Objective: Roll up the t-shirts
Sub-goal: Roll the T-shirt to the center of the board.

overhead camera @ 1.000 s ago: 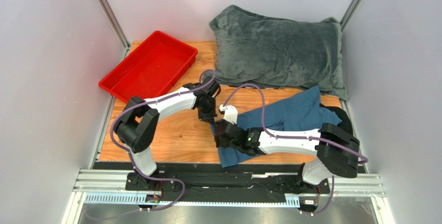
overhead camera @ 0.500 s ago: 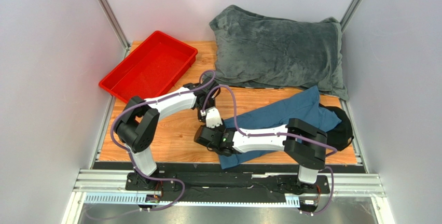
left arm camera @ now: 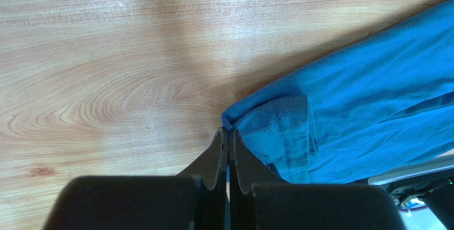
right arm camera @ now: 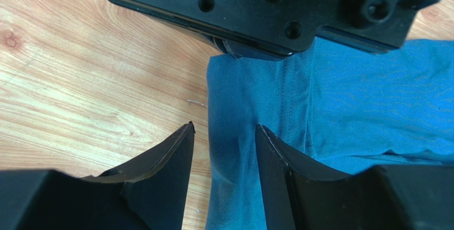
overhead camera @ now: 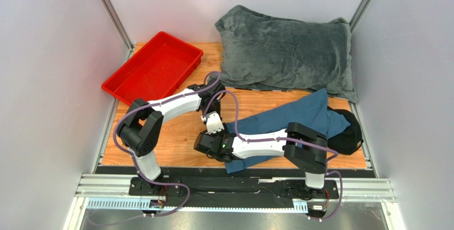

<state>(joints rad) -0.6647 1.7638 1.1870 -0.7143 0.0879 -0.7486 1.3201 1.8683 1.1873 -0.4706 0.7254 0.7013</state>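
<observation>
A dark teal-blue t-shirt (overhead camera: 290, 115) lies bunched in a long strip across the right of the wooden table. My left gripper (overhead camera: 209, 115) is shut on its left corner; in the left wrist view the closed fingertips (left arm camera: 228, 130) pinch the folded hem of the t-shirt (left arm camera: 341, 118). My right gripper (overhead camera: 212, 129) is just in front of it and stands open. In the right wrist view the right gripper (right arm camera: 224, 129) straddles the t-shirt's edge (right arm camera: 234, 107), one finger over bare wood and the other over cloth. The left gripper's black body (right arm camera: 266, 6) is close ahead.
A red tray (overhead camera: 154, 67) sits at the back left. A large fuzzy grey pillow (overhead camera: 288, 49) fills the back right. A black cloth item (overhead camera: 347, 134) lies beside the t-shirt's right end. Grey walls enclose the table on three sides.
My right arm has swung left, turning its gripper beside the left gripper, and its jaws have widened slightly. The left arm has stayed put.
</observation>
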